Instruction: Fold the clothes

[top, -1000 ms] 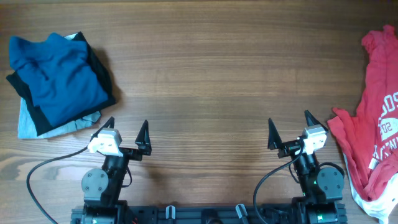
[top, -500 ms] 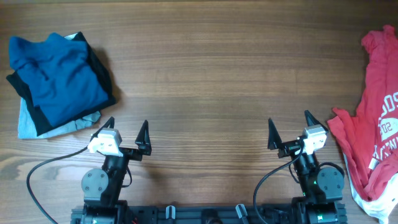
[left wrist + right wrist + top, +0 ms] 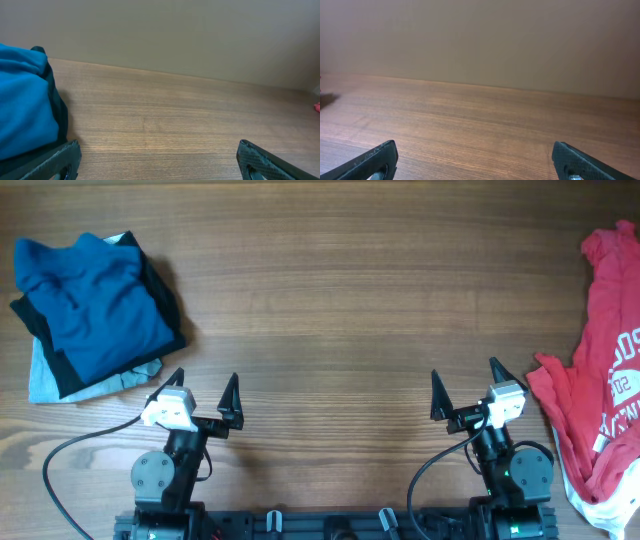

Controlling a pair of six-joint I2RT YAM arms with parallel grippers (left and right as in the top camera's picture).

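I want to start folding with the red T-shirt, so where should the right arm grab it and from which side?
Probably the bunched edge of the red T-shirt that bulges toward the open right gripper, approached low from the middle of the table. The shirt lies crumpled and runs out of view, so that fold is the nearest cloth to pinch.

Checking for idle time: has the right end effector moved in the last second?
No. The right end effector keeps the same gap from the red T-shirt edge in the overhead view.
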